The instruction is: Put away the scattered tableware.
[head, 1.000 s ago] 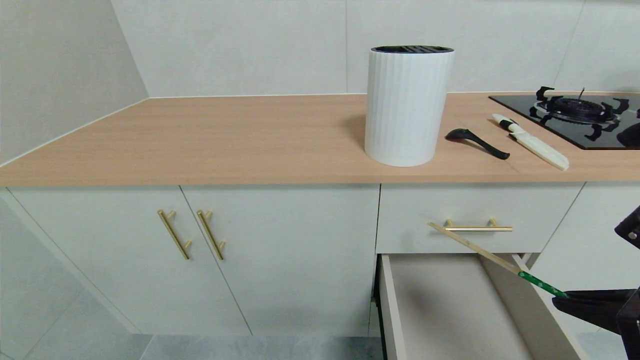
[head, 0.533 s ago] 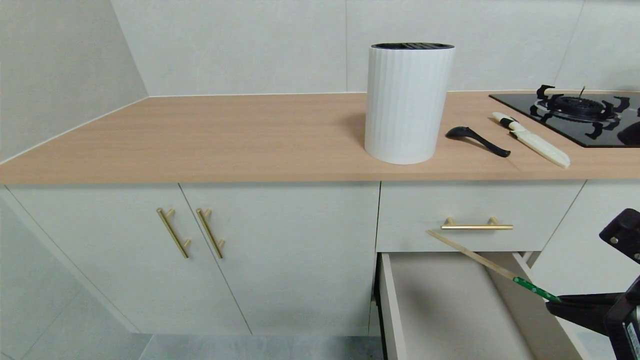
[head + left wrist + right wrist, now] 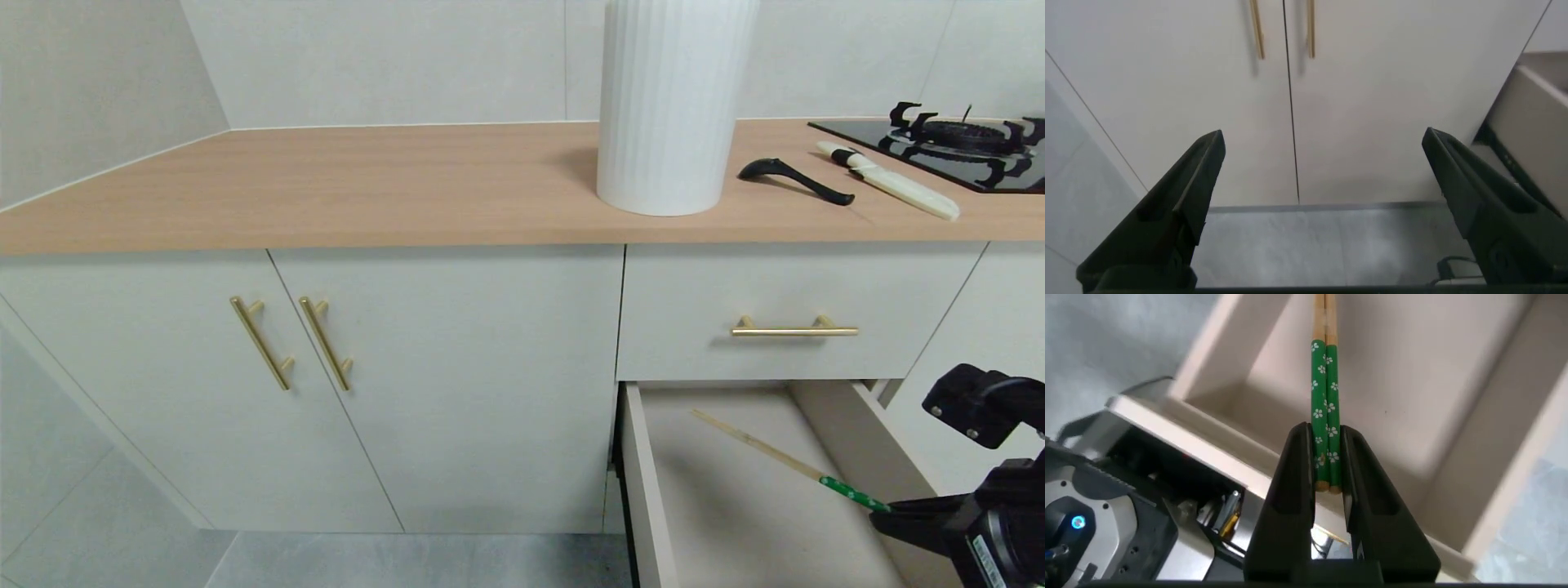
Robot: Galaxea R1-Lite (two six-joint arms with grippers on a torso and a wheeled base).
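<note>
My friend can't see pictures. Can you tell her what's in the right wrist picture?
The right end effector pinches a pair of chopsticks by their green flowered ends. Their bare wooden part points out over an open, pale drawer.

Open drawer (image 3: 645, 490) takes entry from above, forward of shut drawer (image 3: 702, 310)

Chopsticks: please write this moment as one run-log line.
right gripper: shut on chopsticks | chopsticks: over open drawer | left gripper: open

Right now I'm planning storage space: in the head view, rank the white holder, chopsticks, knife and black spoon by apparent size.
1. white holder
2. chopsticks, long but thin, and nearer the camera, so this rank is unsure
3. knife
4. black spoon
</note>
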